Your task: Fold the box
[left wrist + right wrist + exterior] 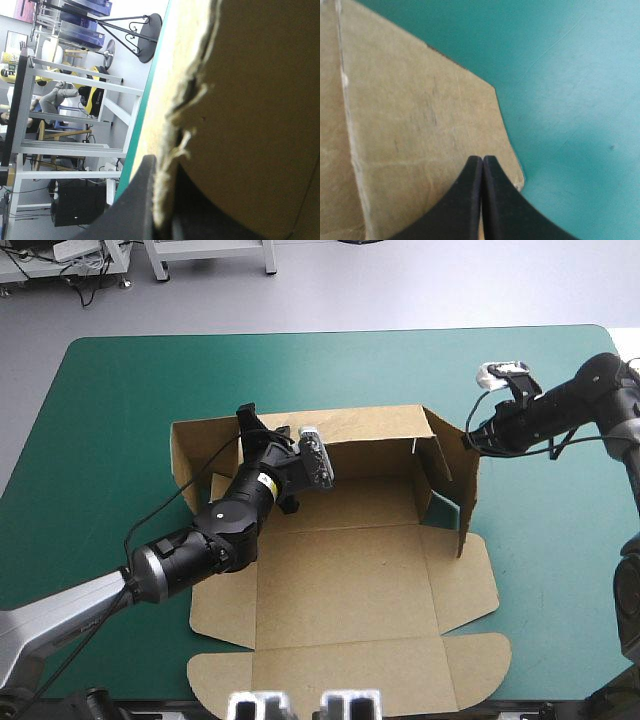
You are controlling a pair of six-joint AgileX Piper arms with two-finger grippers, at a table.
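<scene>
- Between the fingers of the left claw (pixel 248 422) stands the back wall (pixel 360 428) of the box (pixel 340 580). The claw pinches that wall near its left end, over the top edge.
- In the left wrist view one black finger (pixel 142 200) lies against the frayed brown edge, and the board runs on ahead of the claw.
- Just ahead of the right claw (pixel 468 440) is the raised side wall (pixel 462 500). The claw's tip is at that wall's far upper corner.
- The right claw's fingers are pressed together into one point. In its wrist view a brown flap (pixel 420 125) with a slanted corner lies under and just ahead of that point, with the teal-green cover beside it.
- The box sits mid-surface (pixel 120 390), between the two claws. Its back and right walls are up and its floor is flat. The rounded lid (pixel 350 680) lies flat behind the left claw, toward the near edge.
</scene>
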